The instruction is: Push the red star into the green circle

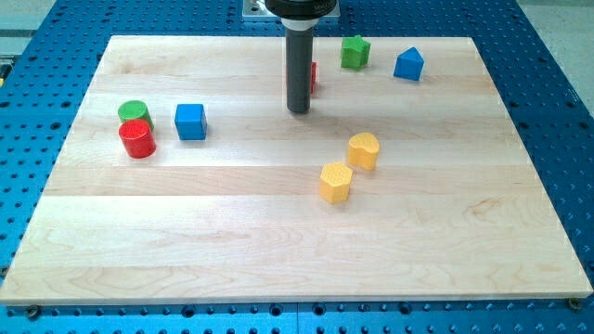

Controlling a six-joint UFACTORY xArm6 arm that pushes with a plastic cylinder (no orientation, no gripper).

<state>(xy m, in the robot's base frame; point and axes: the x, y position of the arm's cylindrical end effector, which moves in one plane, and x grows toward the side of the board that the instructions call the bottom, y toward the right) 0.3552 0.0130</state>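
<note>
The red star [314, 76] is near the view's top centre, mostly hidden behind my rod; only a red sliver shows at its right side. My tip [298, 110] rests on the board just below and left of that sliver. The green circle [134, 112] is a green cylinder at the view's left, touching a red cylinder [137, 140] just below it. The star is far to the right of the green circle.
A blue cube [190, 122] sits right of the green circle. A green block [355, 52] and a blue house-shaped block [408, 64] lie at the top right. Two yellow blocks [364, 150] [335, 182] sit near the centre. The wooden board [278, 250] lies on a blue perforated table.
</note>
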